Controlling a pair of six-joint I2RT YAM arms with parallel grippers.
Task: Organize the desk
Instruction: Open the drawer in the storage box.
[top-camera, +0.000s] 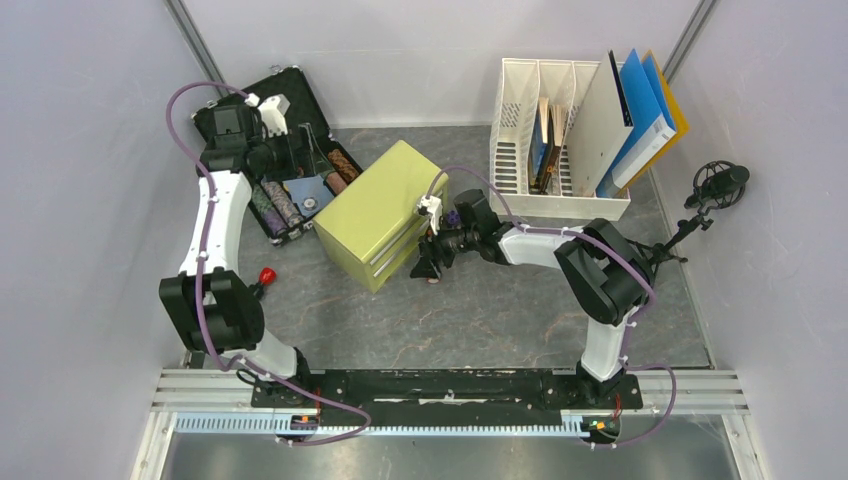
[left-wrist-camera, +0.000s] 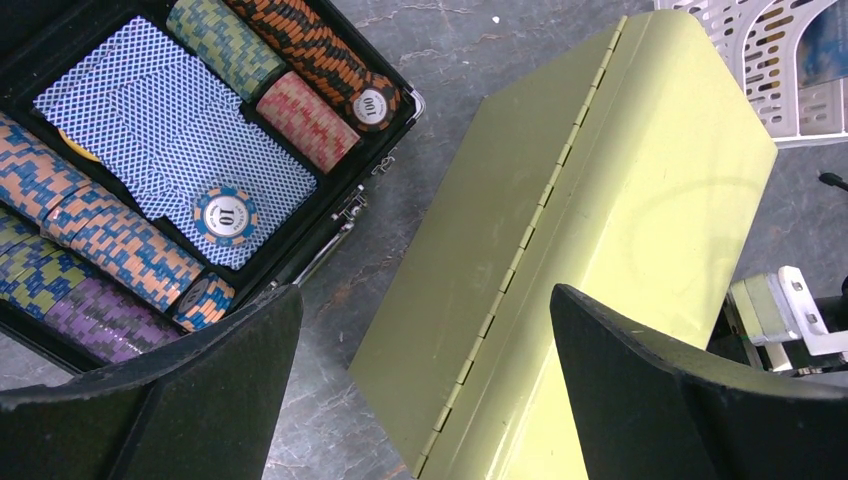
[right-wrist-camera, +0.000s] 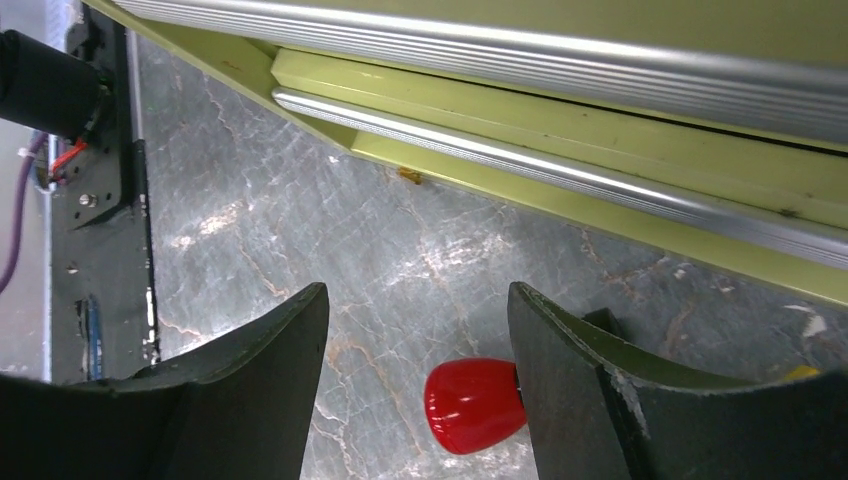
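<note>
The dark grey marbled desk (top-camera: 480, 310) bears all the items. My left gripper (top-camera: 298, 160) is open and empty, hovering over the gap between an open black poker chip case (top-camera: 262, 130) and the yellow-green drawer cabinet (top-camera: 385, 212). In the left wrist view the gripper (left-wrist-camera: 425, 300) frames the cabinet's hinged top edge (left-wrist-camera: 560, 230), with the case (left-wrist-camera: 300, 250) at upper left. My right gripper (top-camera: 428, 265) is partly open, low in front of the cabinet's drawer fronts (right-wrist-camera: 560, 150). In the right wrist view the gripper (right-wrist-camera: 418, 295) frames a small red object and the desk (right-wrist-camera: 400, 250).
A small red knob-like object (top-camera: 267, 276) lies on the desk near the left arm; another red object shows in the right wrist view (right-wrist-camera: 472, 403). A white file organizer (top-camera: 520, 140) with folders stands at back right. A black microphone on a stand (top-camera: 720, 185) is at far right.
</note>
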